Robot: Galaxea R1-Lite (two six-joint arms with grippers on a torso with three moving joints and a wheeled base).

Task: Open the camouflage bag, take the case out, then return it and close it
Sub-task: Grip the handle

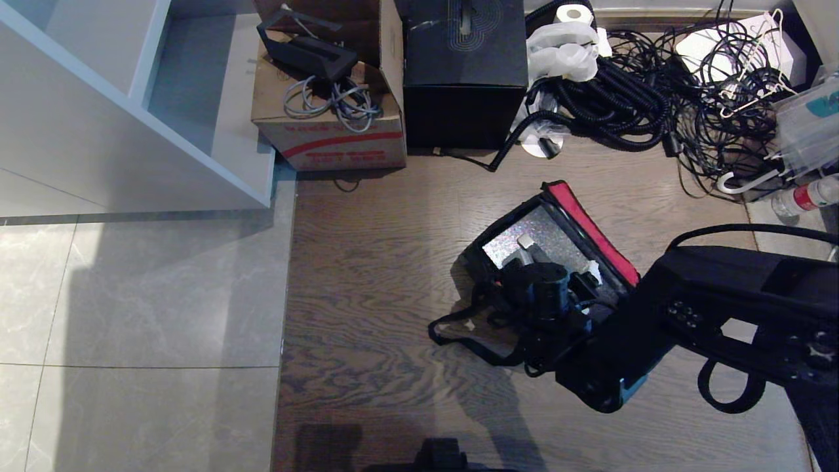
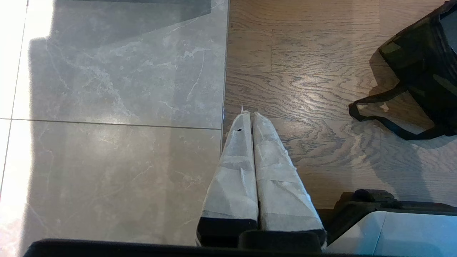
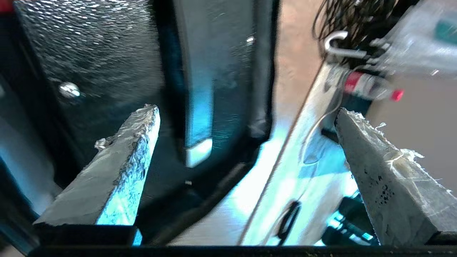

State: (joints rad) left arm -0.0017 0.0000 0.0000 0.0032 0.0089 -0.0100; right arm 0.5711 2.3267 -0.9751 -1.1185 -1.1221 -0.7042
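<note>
The camouflage bag [image 1: 482,259] lies on the wooden floor with its red-edged lid [image 1: 590,226] thrown back and the shiny top of the case showing. My right gripper [image 1: 558,259] is over the bag's open mouth and the wrist covers most of the inside. In the right wrist view this gripper [image 3: 246,109] is open with nothing between its fingers. Beyond them is the case [image 3: 107,53], black and speckled, and its bar handle [image 3: 198,107] with a white end. My left gripper [image 2: 249,113] hangs shut over the floor, left of the bag [image 2: 425,67] and its black strap [image 2: 385,121].
Behind the bag stand a cardboard box [image 1: 331,124] and a taller black box [image 1: 465,72]. A heap of black cables [image 1: 655,85] and a plastic bottle [image 1: 806,196] lie at the back right. A white shelf unit [image 1: 131,98] fills the left.
</note>
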